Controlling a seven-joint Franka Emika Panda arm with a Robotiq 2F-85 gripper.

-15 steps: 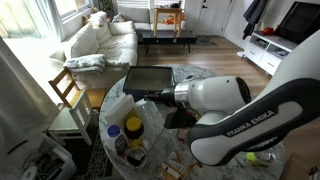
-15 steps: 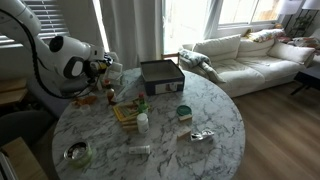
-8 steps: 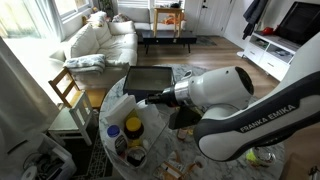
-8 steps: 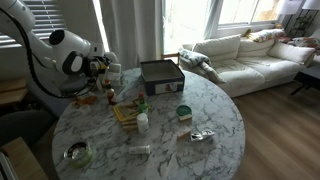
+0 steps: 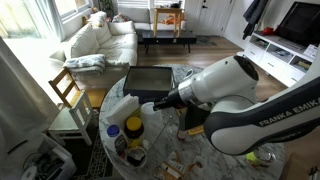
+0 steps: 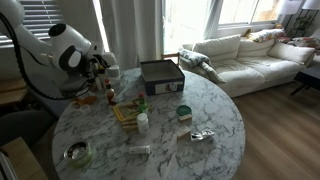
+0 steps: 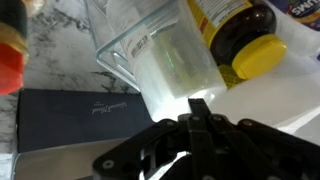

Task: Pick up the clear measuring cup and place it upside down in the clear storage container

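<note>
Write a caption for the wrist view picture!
End effector close to the clear measuring cup, beside a yellow-lidded bottle.

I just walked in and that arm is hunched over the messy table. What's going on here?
A robot arm is bent over the cluttered marble table, working on a clear measuring cup. In the wrist view its claw is right up against the cup, next to a brown bottle with a yellow cap. I can't tell whether it actually has a grip. The cup is not yet in the big dark storage bin, which sits apart near the table edge.
</note>
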